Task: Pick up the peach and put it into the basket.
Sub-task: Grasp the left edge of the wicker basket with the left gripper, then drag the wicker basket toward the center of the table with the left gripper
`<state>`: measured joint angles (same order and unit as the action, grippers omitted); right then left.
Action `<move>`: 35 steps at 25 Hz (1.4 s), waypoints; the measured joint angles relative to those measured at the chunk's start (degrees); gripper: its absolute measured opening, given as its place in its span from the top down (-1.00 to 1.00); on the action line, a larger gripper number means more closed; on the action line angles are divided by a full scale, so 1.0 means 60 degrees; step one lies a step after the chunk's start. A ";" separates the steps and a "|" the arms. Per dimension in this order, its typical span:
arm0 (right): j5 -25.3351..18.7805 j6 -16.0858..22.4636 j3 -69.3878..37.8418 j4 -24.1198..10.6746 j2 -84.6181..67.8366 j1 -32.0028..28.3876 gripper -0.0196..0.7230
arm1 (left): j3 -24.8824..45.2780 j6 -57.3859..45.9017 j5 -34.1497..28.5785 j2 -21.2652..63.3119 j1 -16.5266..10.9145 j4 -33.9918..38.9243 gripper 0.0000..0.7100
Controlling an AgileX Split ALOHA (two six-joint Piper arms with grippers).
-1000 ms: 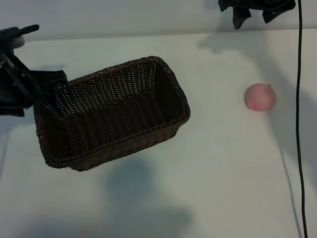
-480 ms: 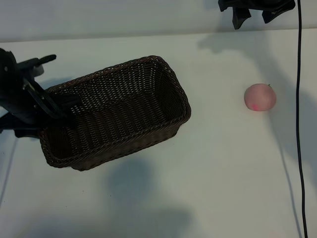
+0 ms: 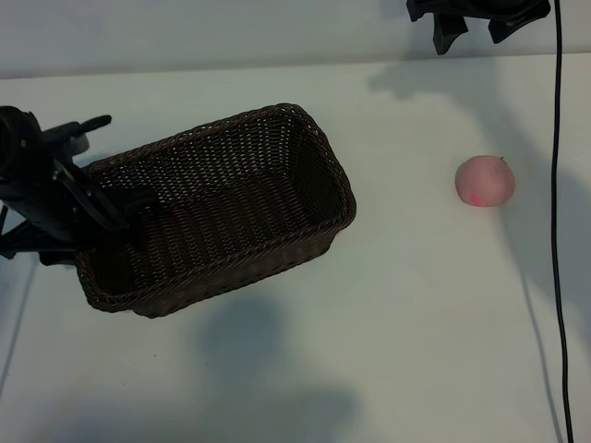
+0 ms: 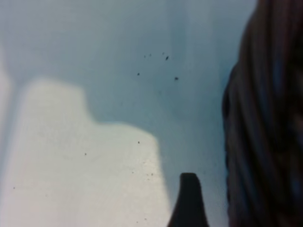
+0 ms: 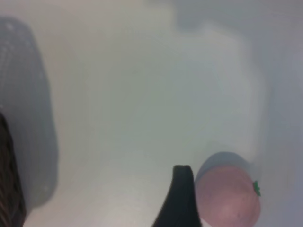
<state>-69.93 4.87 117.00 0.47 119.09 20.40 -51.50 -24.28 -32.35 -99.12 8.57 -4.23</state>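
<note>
Left gripper (image 3: 115, 208) has dropped to the basket's (image 3: 240, 198) near end wall since a second ago, jaws astride the rim; whether they have closed on it I cannot tell. This looks like the start of a grip. Farther off, the peach (image 3: 485, 181) lies unmoved on the table (image 3: 416, 323). Beyond it, the right gripper (image 3: 476, 23) hangs open, unchanged.

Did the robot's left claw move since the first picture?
Yes. The left gripper has come down and across onto the near-left end of the basket, which has stayed where it was.
</note>
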 joint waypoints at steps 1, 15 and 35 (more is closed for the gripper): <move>0.0000 0.0000 0.0000 0.0000 0.0000 0.0000 -0.67 | 0.0000 0.0000 0.0000 -0.0079 0.0000 0.0000 -0.43; 0.0000 0.0000 0.0000 0.0001 0.0000 0.0000 -0.67 | 0.0030 -0.0046 0.0190 -0.0067 0.0000 -0.0318 0.68; 0.0000 -0.0007 0.0000 -0.0078 0.0000 0.0000 -0.67 | -0.0858 0.3748 -0.0872 0.1153 -0.1124 -0.2677 0.73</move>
<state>-69.93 4.83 117.00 0.00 119.09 20.40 -56.65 -1.79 -37.58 -92.21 1.83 -20.29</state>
